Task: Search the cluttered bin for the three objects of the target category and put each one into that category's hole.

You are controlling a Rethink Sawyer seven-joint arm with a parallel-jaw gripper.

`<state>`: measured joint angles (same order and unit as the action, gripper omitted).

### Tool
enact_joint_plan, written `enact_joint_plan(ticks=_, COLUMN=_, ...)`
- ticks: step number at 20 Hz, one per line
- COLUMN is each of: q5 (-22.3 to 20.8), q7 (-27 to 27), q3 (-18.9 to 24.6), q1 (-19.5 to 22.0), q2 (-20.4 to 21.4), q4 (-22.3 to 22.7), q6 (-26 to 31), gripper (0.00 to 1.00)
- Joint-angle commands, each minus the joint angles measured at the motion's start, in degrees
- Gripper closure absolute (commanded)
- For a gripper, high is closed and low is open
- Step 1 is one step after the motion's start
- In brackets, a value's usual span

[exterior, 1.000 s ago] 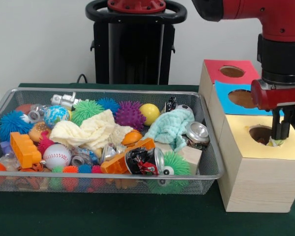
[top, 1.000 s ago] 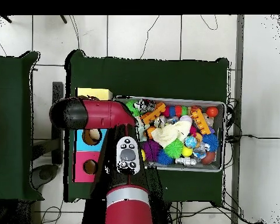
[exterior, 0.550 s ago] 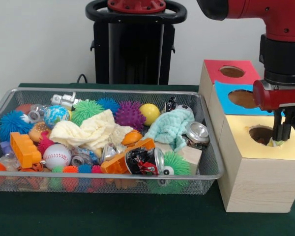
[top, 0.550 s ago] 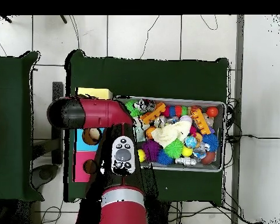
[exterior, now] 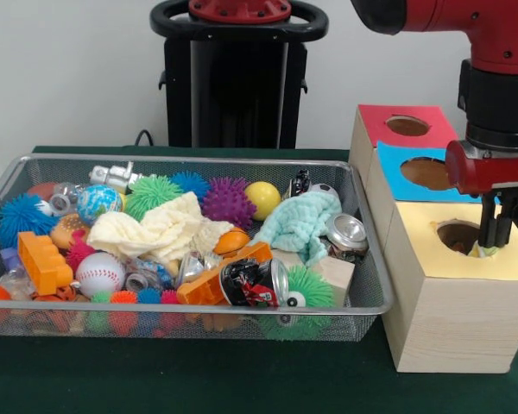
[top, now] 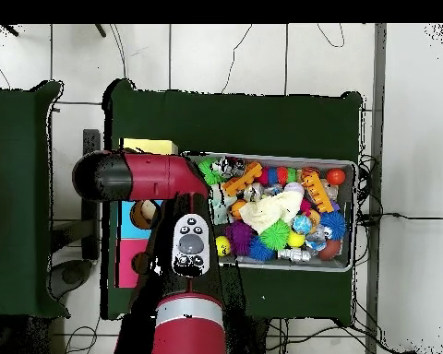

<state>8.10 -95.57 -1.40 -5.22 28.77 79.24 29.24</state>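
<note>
Green tablecloth (exterior: 198, 379), white wall (exterior: 69, 78), tiled floor (top: 225, 55)

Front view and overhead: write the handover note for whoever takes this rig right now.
Hand: over the yellow box, tips at its hole, with a pale scrap showing at the tips; whether it grips it cannot be told.
Bin: full of mixed clutter, including a cream cloth and a mint cloth.
Blue box and red box stand behind the yellow one.
Done: one item appears to be at the yellow hole.
Left: confirm that drop, then keep searching the bin.
</note>
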Motion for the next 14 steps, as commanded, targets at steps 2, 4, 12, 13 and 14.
enact_joint_plan(ticks=2, q5=1.5, q7=-10.9, q3=1.2, q1=2.8, q2=-5.5, q4=0.5, q6=0.9, gripper=1.0)
enact_joint_plan(ticks=4, q5=1.3, q7=-10.1, q3=1.4, q1=3.2, q2=-5.2, q4=0.8, q6=1.1, gripper=1.0)
enact_joint_plan(ticks=12, q5=1.5, q7=-8.0, q3=3.7, q1=5.0, q2=-3.0, q4=3.1, q6=1.0, gripper=1.0)
enact_joint_plan(ticks=13, q5=1.3, q7=-7.0, q3=4.5, q1=5.5, q2=-2.7, q4=3.5, q6=1.1, gripper=1.0)
enact_joint_plan(ticks=14, q5=0.9, q7=-5.7, q3=5.3, q1=6.0, q2=-2.4, q4=4.1, q6=0.8, gripper=1.0)
